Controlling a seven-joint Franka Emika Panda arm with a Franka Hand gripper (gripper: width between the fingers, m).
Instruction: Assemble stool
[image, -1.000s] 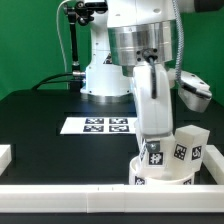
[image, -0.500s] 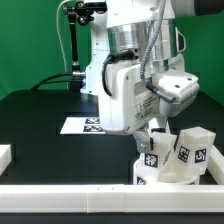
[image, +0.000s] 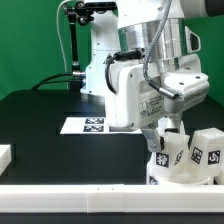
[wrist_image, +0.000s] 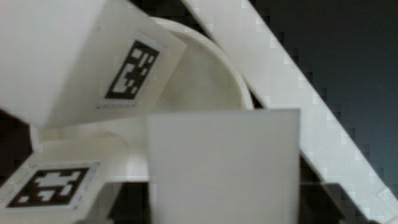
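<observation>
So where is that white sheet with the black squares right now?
The marker board lies flat on the black table, mid-picture in the exterior view, partly hidden behind the arm, with the stool parts nearer the camera, toward that view's right.

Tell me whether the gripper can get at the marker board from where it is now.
Probably yes: the gripper sits over the stool parts, while the marker board lies bare on the table, though the gripper's jaws seem occupied with a stool part.

no readable words or numbers, only black-and-white square tags on stool (image: 188, 157), marker board (image: 93, 125)
</observation>
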